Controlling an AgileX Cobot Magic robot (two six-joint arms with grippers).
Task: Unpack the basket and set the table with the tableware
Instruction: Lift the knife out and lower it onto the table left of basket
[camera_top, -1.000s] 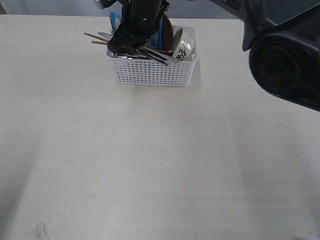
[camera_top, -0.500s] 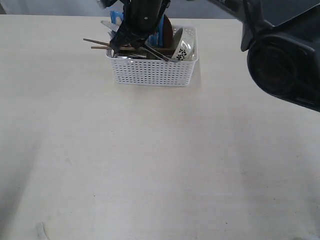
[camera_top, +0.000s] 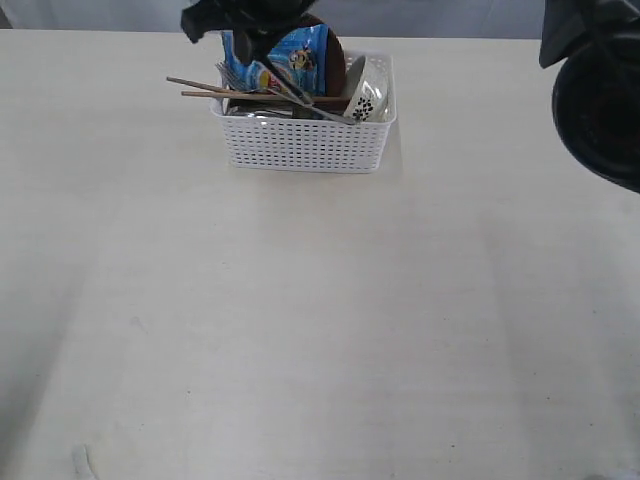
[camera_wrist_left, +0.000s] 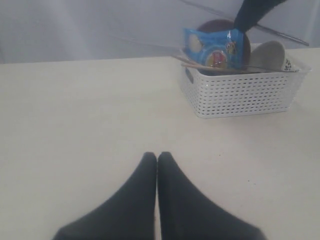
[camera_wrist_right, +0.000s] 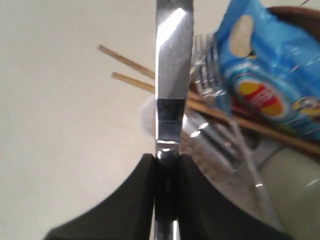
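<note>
My right gripper (camera_wrist_right: 167, 159) has clamped onto the knife (camera_wrist_right: 173, 60) and risen, drawing the first piece out of the basket (camera_top: 300, 145).

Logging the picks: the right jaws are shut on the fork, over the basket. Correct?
Not the fork. The right wrist view shows the right jaws shut on the knife; the fork lies in the basket. The rest holds.
</note>
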